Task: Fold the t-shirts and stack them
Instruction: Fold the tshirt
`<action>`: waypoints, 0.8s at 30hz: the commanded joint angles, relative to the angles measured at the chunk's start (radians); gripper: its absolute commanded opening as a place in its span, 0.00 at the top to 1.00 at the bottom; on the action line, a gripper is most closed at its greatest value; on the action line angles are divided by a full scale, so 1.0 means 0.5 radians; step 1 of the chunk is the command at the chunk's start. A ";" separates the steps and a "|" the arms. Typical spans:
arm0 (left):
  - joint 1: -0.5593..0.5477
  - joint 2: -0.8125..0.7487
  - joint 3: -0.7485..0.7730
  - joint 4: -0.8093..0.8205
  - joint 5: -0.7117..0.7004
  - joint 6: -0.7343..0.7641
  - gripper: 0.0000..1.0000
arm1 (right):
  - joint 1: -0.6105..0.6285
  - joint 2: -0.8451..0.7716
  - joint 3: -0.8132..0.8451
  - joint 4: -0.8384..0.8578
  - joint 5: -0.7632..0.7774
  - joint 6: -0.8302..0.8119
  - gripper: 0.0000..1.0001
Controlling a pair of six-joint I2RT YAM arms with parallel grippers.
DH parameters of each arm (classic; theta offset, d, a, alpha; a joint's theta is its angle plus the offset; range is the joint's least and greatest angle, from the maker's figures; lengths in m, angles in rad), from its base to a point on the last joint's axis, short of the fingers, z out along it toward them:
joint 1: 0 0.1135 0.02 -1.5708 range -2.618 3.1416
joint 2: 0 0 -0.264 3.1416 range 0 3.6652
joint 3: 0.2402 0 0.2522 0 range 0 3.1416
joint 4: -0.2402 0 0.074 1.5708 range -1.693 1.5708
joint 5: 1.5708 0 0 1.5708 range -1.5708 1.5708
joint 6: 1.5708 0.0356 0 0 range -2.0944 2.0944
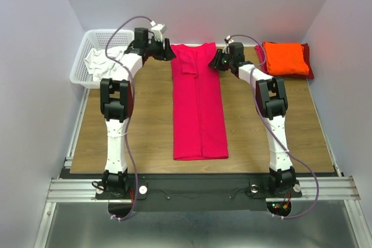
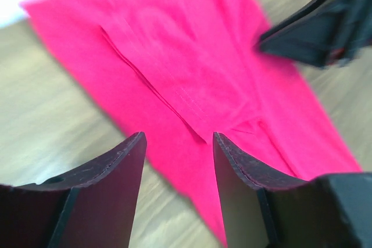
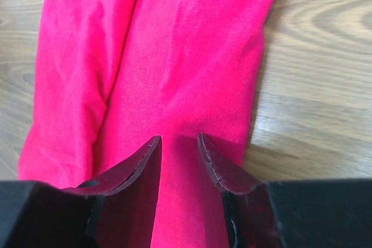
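Two arms: we see the left arm (image 1: 115,100) and the right arm (image 1: 271,98) both reaching to the far end of the wooden desk (image 1: 261,137).
Pinkish-red cloth t-shirt (image 1: 199,105): flat at mid-desk, folded into a long narrow strip running near to far (a sleeve lies tucked inward at the far end).
Left jaws: spread, nothing between them, over the strip's far left corner.
Right jaws: a narrow gap apart, nothing pinched that we can see, low over its far right edge.
Vivid orange folded t-shirt (image 1: 284,57): far right corner, lying on a darker red t-shirt (image 1: 308,69).
White plastic basket (image 1: 81,68): far left, pale crumpled cloth (image 1: 103,60) inside.
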 commanded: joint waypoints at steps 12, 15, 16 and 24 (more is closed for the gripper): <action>0.081 -1.361 -1.314 0.217 0.319 0.857 0.38 | -0.065 -0.549 -0.117 -0.235 -0.476 -0.527 0.23; 0.085 -1.723 -1.618 -0.015 0.326 1.205 0.38 | -0.065 -0.935 -0.374 -0.412 -0.651 -0.861 0.13; 0.085 -1.869 -1.725 -0.083 0.323 1.394 0.38 | -0.062 -1.028 -0.440 -0.468 -0.670 -0.951 0.12; 0.075 -2.358 -2.069 -0.480 0.356 1.667 0.34 | -0.040 -1.921 -1.240 -0.849 -0.585 -1.480 0.00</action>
